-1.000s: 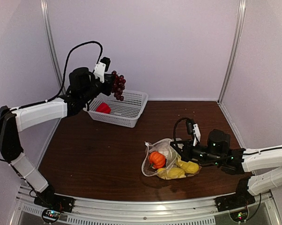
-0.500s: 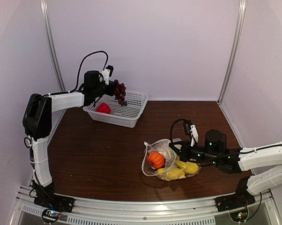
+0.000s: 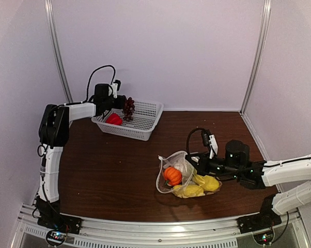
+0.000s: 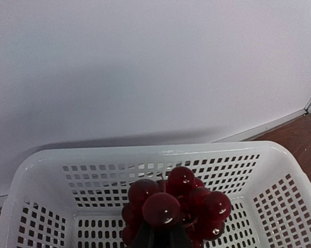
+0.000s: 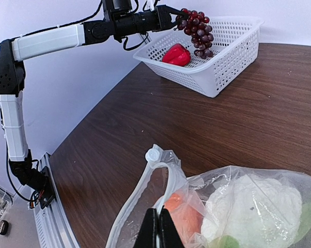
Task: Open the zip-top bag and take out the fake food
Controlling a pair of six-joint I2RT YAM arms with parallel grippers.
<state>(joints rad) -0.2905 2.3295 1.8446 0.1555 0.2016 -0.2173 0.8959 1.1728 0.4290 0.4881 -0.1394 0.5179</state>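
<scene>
Wide brown tabletop [image 3: 109, 170], and the action splits to two corners. Upper left, the white basket [image 3: 145, 129] sits as the drop-off point, back by the wall and well apart from the bag. Lower right of centre lies the bag [image 3: 168, 163], on its side with its mouth gaping towards the left of the frame, so the contents can be reached from that side.

Over the basket hang the grapes [image 3: 128, 108], dangling low inside its walls, so a release should land them in the basket and not on the wood. The left fingers [image 3: 122, 102] are clamped on the top of the bunch.

Inside the bag: a white lumpy piece [image 5: 253, 206], two yellow pieces [image 3: 207, 183] and an orange one [image 3: 172, 175] nearest the mouth. A red piece [image 3: 113, 119] already rests in the basket.

The right fingers [image 5: 156, 227] are pressed together, apparently pinching the film by the bag's mouth. I judge that grip is there to pin the bag down and keep it open for the next reach.
</scene>
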